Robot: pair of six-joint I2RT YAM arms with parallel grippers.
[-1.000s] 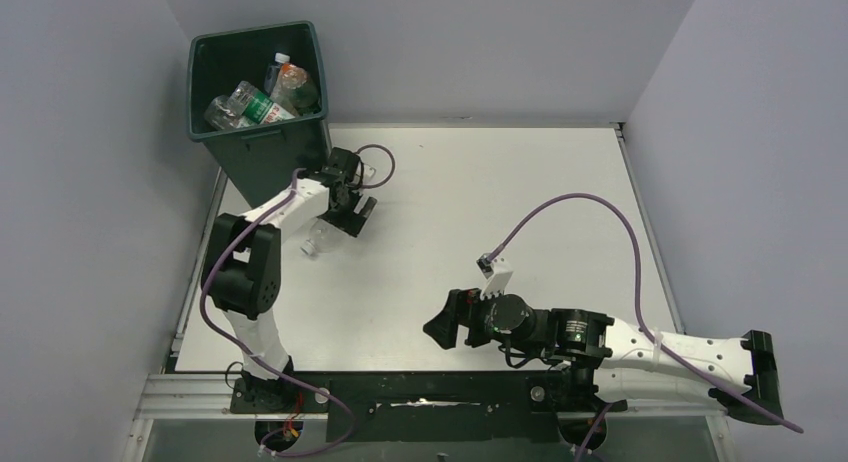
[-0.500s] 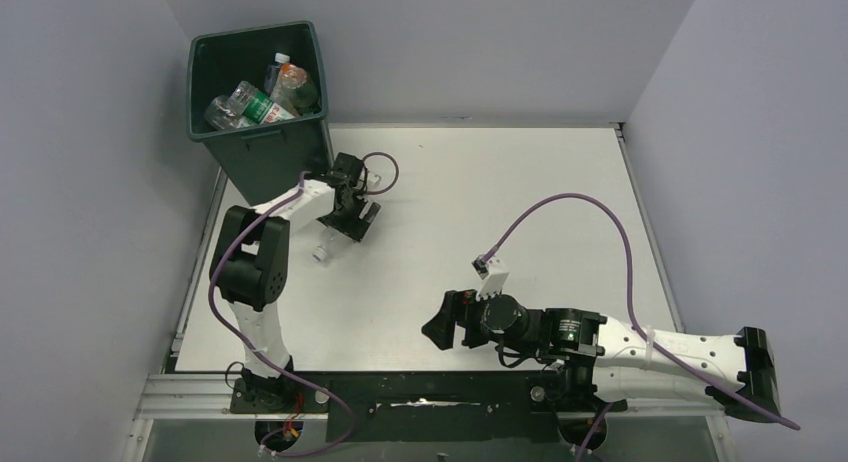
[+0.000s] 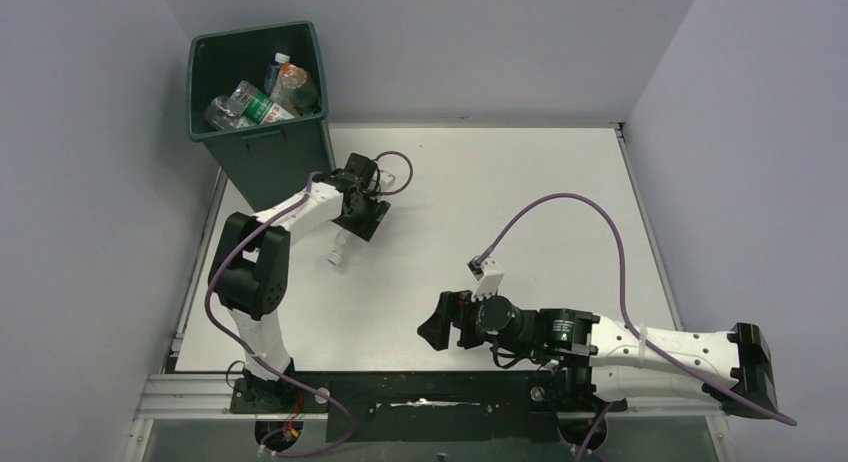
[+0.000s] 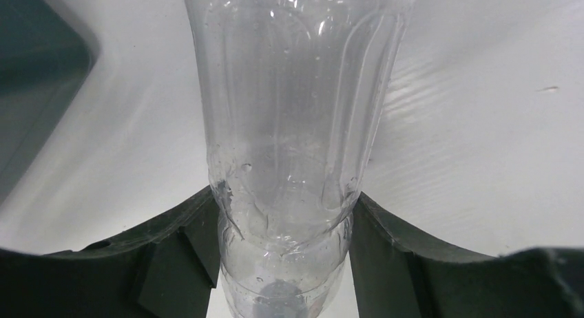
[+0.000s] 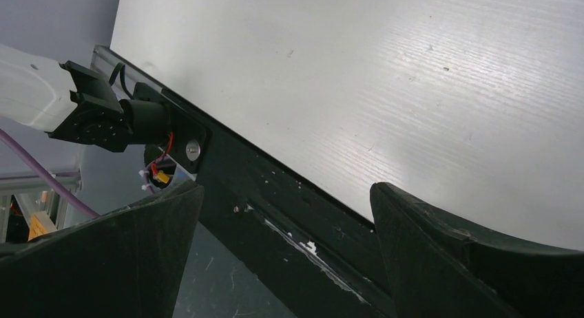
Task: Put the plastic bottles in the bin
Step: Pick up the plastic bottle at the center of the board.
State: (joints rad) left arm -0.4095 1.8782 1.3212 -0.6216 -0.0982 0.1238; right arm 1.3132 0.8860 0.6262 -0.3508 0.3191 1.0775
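Count: one bin (image 3: 268, 162), dark green, at 11 o'clock corner of worktop (image 3: 520, 182). Inside bin, at least three bottles distinguishable: green-labelled bottle (image 3: 262, 106), orange-tinted bottle (image 3: 293, 83), white-capped bottle (image 3: 279, 60). Label text unreadable. Outside bin, one clear bottle (image 4: 296, 125), no label seen on visible part. Left tool (image 3: 355, 220) at bin's 5 o'clock, jaws clamped on clear bottle's sides, bottle end protruding toward 7 o'clock. Right tool (image 5: 286, 215) near worktop's 6 o'clock edge, spread wide, holding nothing.
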